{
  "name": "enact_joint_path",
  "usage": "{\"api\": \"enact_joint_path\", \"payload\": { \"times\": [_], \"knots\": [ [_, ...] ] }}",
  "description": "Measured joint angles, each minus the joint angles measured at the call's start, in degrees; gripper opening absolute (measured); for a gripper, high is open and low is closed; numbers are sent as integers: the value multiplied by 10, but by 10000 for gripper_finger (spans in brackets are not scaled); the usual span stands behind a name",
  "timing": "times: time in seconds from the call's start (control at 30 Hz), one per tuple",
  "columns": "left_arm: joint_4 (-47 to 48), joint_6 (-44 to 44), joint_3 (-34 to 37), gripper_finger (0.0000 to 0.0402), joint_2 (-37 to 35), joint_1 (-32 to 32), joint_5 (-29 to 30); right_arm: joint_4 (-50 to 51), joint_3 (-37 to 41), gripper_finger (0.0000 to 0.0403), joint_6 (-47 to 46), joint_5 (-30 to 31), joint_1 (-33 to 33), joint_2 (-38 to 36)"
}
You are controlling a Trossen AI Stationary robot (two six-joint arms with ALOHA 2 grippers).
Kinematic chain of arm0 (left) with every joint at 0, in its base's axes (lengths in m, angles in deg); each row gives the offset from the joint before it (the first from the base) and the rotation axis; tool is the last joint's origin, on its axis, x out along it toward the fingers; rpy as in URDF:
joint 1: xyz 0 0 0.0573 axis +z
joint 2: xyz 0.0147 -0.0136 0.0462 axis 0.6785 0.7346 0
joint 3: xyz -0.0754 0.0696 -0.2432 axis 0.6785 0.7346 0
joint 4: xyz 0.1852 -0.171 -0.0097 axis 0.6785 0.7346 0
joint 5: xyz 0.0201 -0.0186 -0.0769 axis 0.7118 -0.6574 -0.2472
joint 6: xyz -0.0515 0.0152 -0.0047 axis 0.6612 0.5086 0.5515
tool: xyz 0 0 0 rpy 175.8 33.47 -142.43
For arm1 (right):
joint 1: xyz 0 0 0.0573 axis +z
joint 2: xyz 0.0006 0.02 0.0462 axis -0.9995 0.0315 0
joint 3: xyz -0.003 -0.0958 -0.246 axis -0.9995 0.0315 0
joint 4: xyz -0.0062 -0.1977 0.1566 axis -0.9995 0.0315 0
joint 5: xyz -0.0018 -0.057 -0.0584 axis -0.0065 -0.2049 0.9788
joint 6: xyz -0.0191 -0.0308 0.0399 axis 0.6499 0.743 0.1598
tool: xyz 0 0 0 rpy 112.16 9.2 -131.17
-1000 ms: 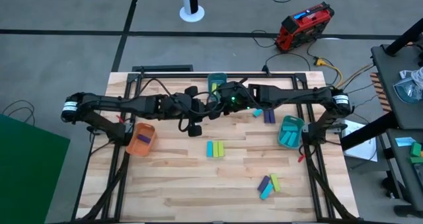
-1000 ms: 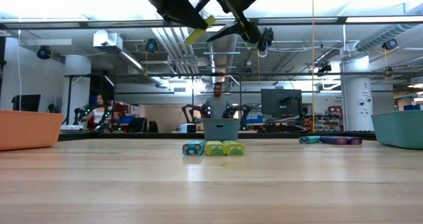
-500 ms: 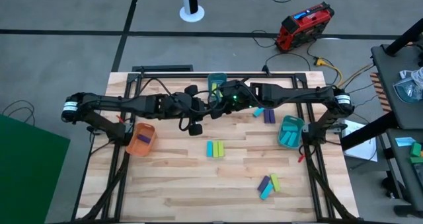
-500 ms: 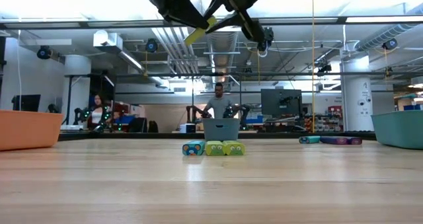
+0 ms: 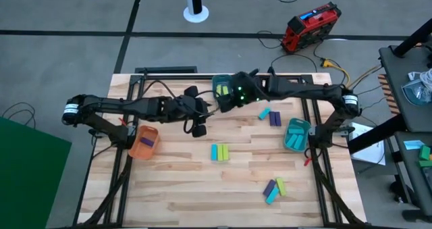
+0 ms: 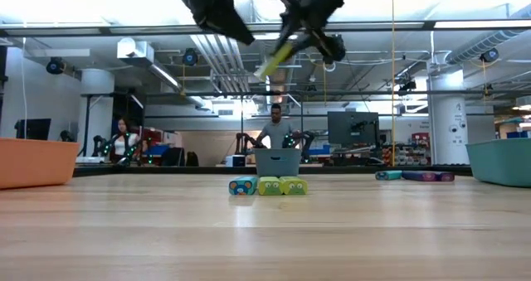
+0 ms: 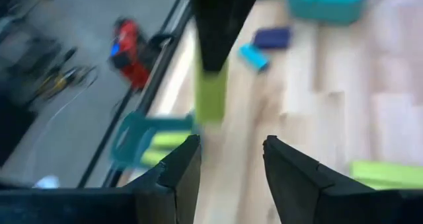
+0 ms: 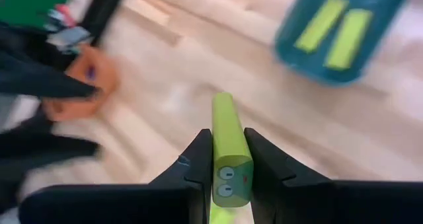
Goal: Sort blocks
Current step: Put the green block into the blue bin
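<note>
A yellow-green block (image 8: 229,141) hangs high above the table with my right gripper (image 8: 229,174) shut on it, close to the far teal bin (image 5: 221,86), which holds two yellow-green blocks (image 8: 337,26). My left gripper (image 7: 231,164) stands open just beside it, toward the table's left, with nothing between its fingers. In the low view the block (image 6: 276,60) slants down from my right gripper (image 6: 292,39), apart from my left gripper (image 6: 235,26). Other blocks lie flat on the table in groups (image 5: 219,151) (image 5: 273,187) (image 5: 270,116). My right gripper pinches the yellow-green block by its two long sides (image 8: 230,168) between the two fingers, at the end with the printed face. The fingers lie along the block, and the rest of it sticks out past the fingertips. The block is lifted clear and tilted downward.
An orange bin (image 5: 144,142) with a purple block stands at the table's left. A teal bin (image 5: 295,134) with cyan blocks stands at the right. Bare wood lies along the near edge. People show in the room beyond the table.
My right gripper has shut on the yellow-green block that my left gripper held. My left gripper has opened and let go. My right gripper has moved toward the far edge and the far bin.
</note>
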Motion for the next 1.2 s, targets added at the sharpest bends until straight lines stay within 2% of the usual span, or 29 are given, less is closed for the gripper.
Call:
{"api": "enact_joint_path", "payload": {
  "times": [0.17,0.43,0.67,0.9,1.07,1.2],
  "knots": [
    [78,35,0,144,0,0,73,33,-15,52,60,13,-61,16],
    [138,87,0,141,0,0,81,35,-36,52,117,10,-142,91],
    [138,92,0,141,0,0,82,35,-73,52,134,-1,-158,157],
    [138,92,0,141,0,0,82,42,-135,90,142,-6,-158,227],
    [138,92,1,141,0,0,82,44,-181,100,164,-17,-158,260],
    [138,106,1,141,0,0,82,105,-230,93,182,-18,-158,279]
  ]
}}
